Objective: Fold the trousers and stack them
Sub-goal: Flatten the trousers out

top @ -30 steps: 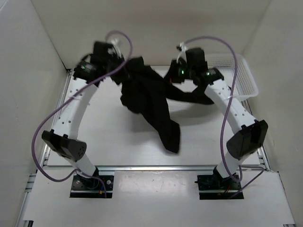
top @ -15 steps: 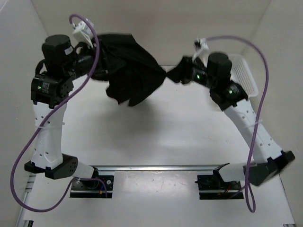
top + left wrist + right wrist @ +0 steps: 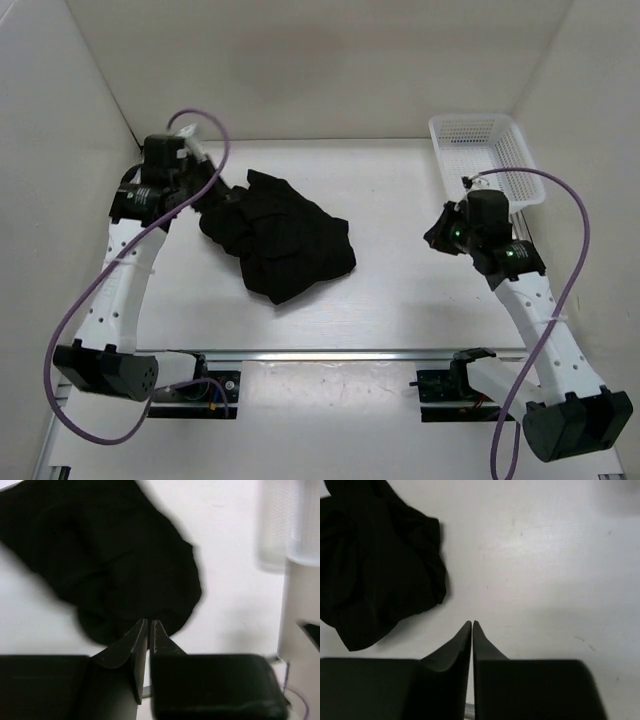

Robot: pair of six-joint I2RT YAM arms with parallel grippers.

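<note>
Trousers (image 3: 280, 238) lay bunched in a heap on the bench (image 3: 400, 290), left of centre, beside your left jaws. You had both pairs of jaws pressed together, empty. Grabbing blindly there risked pinching several layers and folding a tangle.

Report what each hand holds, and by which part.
Nothing held. The right hand is shut over the table; the left hand is shut at the edge of the trousers, no cloth seen between its fingers.
</note>
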